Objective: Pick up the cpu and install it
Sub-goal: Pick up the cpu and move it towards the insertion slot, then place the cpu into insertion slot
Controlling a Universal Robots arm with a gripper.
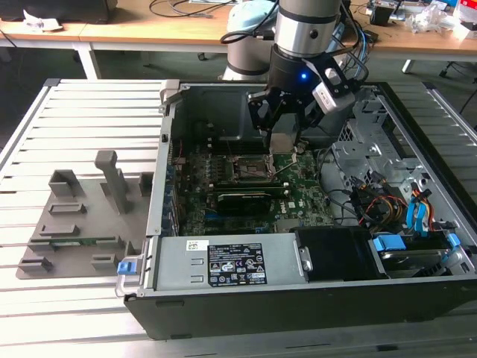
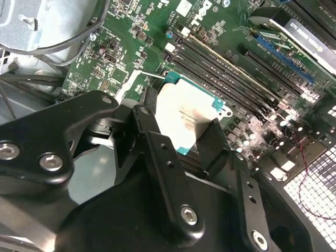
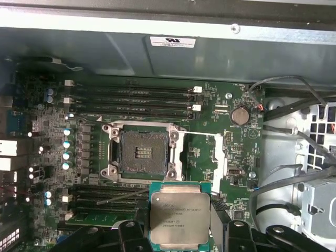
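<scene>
Clamped with the tool [image 3: 181, 233] on two opposite edges of the cpu [image 3: 179, 219], silver top facing both wrist cameras. Held inside the case [image 1: 170, 186], over the board [image 3: 210, 100]. Just ahead of the tool, apart from the cpu: the open socket [image 3: 143, 153].

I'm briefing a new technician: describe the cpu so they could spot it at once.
Look into the open computer case at the green motherboard. Just above it, the black gripper is shut on the cpu. It is the only flat square with a pale silver top, unlike the dark empty socket nearby.
</scene>
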